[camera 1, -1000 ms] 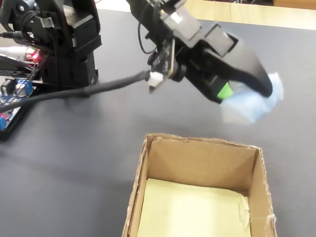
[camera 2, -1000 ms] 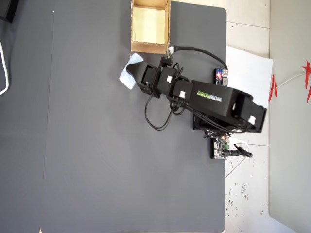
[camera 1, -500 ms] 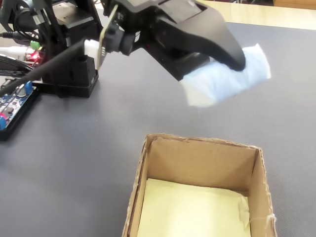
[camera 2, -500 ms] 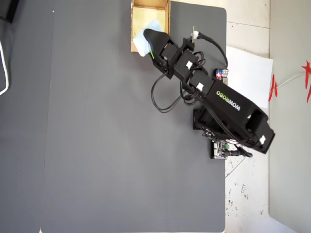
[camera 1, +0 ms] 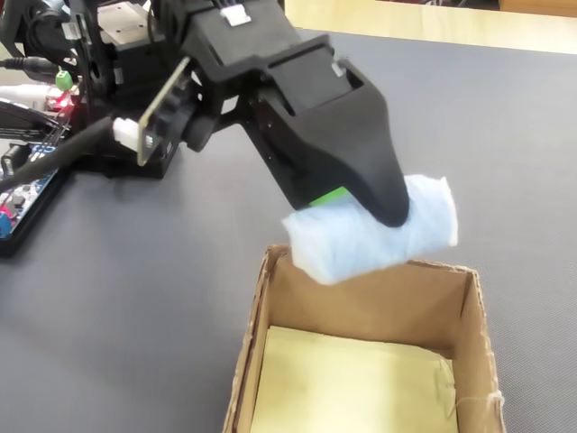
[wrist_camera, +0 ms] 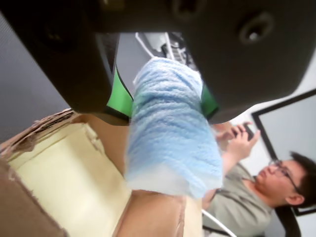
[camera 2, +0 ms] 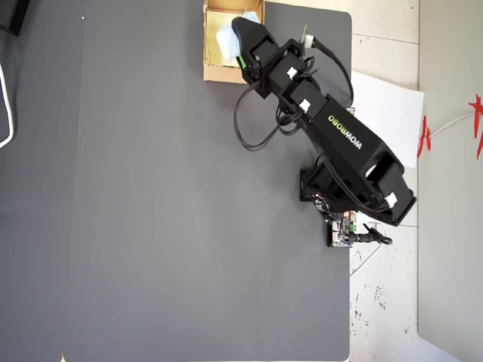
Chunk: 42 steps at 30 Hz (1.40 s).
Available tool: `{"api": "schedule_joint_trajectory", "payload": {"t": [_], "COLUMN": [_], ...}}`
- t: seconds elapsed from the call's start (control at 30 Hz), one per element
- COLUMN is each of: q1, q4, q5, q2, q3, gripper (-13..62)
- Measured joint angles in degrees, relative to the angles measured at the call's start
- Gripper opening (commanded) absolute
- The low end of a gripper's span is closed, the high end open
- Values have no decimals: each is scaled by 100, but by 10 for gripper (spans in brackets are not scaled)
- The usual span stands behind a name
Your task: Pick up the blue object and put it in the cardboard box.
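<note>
Wrist view: gripper point(wrist_camera: 165, 103) clamping blue object point(wrist_camera: 170, 133) between green-padded jaws, roll hanging over cardboard box point(wrist_camera: 74, 173), long axis running away from camera toward box.

Fixed view: blue object point(camera 1: 374, 236) lying crosswise over box's far wall point(camera 1: 361, 302); early release risking roll catching rim, tumbling outside.

Overhead view: blue object point(camera 2: 227, 39) sitting above box point(camera 2: 214, 72) interior.

One blue object point(camera 1: 370, 236), one cardboard box point(camera 1: 361, 298), one arm point(camera 2: 332, 139).

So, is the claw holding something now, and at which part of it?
Yes. The claw is shut on the blue object, pinching it across its middle; both ends stick out, above the cardboard box.
</note>
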Motion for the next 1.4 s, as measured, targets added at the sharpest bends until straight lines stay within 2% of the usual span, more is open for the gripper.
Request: {"api": "schedule_joint_trajectory", "payload": {"t": [0.43, 0.6, 0.9, 1.07, 1.4], "q1": [-123, -712, -2171, -2892, -3524], "q4": [-9, -255, -1099, -1222, -1327], "q5": [-9, 88, 123, 211, 475], "q2": [141, 879, 2347, 2637, 2637], "q3": [44, 765, 2268, 3023, 3973], "gripper": [301, 325, 326, 332, 331]}}
